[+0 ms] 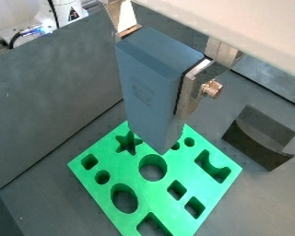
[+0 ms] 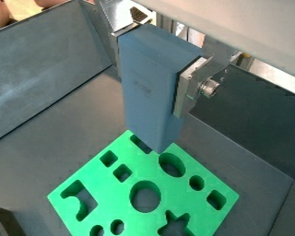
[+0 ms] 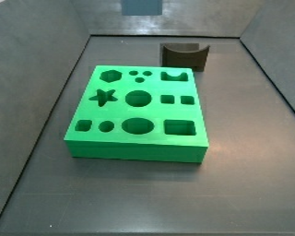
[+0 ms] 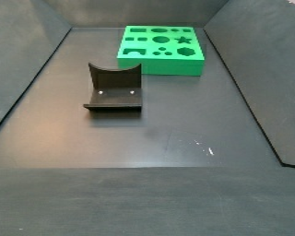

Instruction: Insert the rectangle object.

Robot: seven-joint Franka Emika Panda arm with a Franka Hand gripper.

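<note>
In both wrist views my gripper (image 1: 157, 66) (image 2: 150, 72) is shut on the rectangle object (image 1: 144, 92) (image 2: 147, 92), a slate blue-grey block. It hangs upright between the silver fingers (image 1: 188, 88) (image 2: 187, 88). The block is held above the flat green board with shaped holes (image 1: 95, 189) (image 2: 107, 189); its lower end hides part of the board near one edge. The board also shows in both side views (image 3: 137, 147) (image 4: 162, 63). The gripper shows in neither side view, but the block's lower end shows at the top edge of one.
The dark fixture (image 1: 261, 136) (image 3: 183, 55) (image 4: 113, 90) stands on the dark floor apart from the board. Grey walls enclose the work area on several sides.
</note>
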